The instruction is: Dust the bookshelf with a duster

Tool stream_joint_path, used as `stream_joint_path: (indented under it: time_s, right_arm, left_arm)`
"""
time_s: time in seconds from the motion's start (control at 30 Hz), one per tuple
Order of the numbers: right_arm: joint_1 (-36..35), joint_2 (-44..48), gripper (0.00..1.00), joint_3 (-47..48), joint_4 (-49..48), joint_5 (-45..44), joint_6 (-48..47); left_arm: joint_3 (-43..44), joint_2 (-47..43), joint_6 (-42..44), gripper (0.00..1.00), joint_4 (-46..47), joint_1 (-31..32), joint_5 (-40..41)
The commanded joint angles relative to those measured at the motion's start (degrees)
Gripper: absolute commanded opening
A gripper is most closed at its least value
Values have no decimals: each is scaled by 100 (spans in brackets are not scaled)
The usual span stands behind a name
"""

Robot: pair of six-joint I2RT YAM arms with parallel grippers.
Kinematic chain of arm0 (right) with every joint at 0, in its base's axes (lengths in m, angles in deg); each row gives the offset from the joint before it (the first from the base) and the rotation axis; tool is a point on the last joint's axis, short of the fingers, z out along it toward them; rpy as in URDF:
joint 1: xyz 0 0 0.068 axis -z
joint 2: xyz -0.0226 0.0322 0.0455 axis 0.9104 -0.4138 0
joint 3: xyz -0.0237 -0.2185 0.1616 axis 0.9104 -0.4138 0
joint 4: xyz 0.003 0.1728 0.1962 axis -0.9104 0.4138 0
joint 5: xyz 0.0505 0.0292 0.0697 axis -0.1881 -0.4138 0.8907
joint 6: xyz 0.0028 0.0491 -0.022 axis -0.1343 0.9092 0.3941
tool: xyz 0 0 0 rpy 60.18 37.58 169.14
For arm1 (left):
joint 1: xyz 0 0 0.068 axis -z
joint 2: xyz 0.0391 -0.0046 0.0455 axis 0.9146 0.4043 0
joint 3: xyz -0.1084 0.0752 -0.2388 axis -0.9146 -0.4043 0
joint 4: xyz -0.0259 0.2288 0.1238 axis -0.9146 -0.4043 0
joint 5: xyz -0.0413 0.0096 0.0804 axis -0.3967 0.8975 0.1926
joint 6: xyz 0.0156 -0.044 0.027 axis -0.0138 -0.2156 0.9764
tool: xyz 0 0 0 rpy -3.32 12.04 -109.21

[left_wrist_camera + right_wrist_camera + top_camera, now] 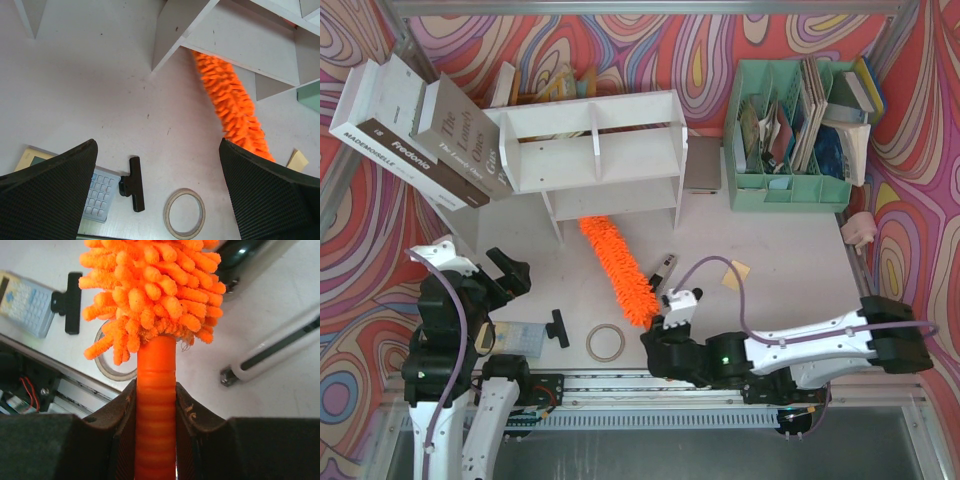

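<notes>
right tool (155,410) clenched on the thin handle of the duster (616,268). the fluffy orange head slants from near the desk's (790,240) front edge to a tip under the bookshelf's (595,150) lower tier. left tool (508,272) released, fingers wide, grasping nothing, near the front-left corner.

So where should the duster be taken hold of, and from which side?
By the bare ribbed handle at the near end of the duster, coming from the arms' side. It is narrow and looks rigid, while the fluffy head points under the bookshelf. The right gripper is shut on it exactly there.
</notes>
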Motion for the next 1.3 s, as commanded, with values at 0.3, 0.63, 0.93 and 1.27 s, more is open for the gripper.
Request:
stream_joint_path:
  time_s: [0.3, 0.63, 0.93, 1.27]
  right_arm:
    - [-13, 1261, 0, -387, 2932, -1466, 3774]
    - [-14, 1028, 0, -170, 3543, -835, 4299]
    - [46, 855, 0, -205, 3189, -388, 3980]
    - [53, 1558, 0, 105, 2707, -1408, 2645]
  left_arm:
    - [-80, 43, 55, 98, 104, -34, 55]
    - [-73, 61, 43, 98, 108, -34, 65]
    - [-74, 20, 42, 98, 112, -34, 70]
    - [-79, 24, 49, 98, 115, -34, 60]
